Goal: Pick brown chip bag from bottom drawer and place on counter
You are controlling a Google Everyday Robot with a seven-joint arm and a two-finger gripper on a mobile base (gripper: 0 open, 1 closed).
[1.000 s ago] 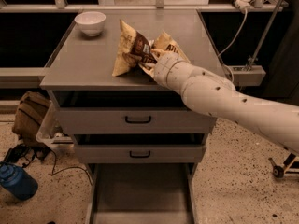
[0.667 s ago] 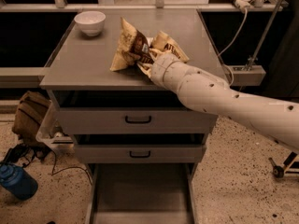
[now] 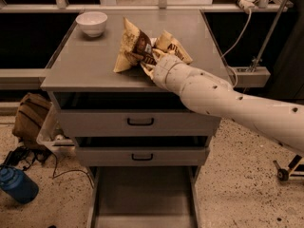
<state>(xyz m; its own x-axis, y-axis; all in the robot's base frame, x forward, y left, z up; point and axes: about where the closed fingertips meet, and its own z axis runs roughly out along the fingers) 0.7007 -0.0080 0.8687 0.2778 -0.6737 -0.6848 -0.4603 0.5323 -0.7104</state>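
The brown chip bag (image 3: pixel 137 46) stands crumpled on the counter (image 3: pixel 90 61), near its middle, tan corners pointing up and out. My gripper (image 3: pixel 148 63) is at the bag's lower right side, fingers opening at its dark middle. The cream arm reaches in from the lower right and hides part of the bag. The bottom drawer (image 3: pixel 142 194) is pulled out below, its grey floor bare.
A white bowl (image 3: pixel 91 23) sits at the counter's back left corner. Two upper drawers with black handles (image 3: pixel 140 122) are slightly ajar. A brown backpack (image 3: pixel 31 118) and a blue bottle (image 3: pixel 18 184) lie on the floor at left. A cable hangs at back right.
The gripper and the bag have barely moved.
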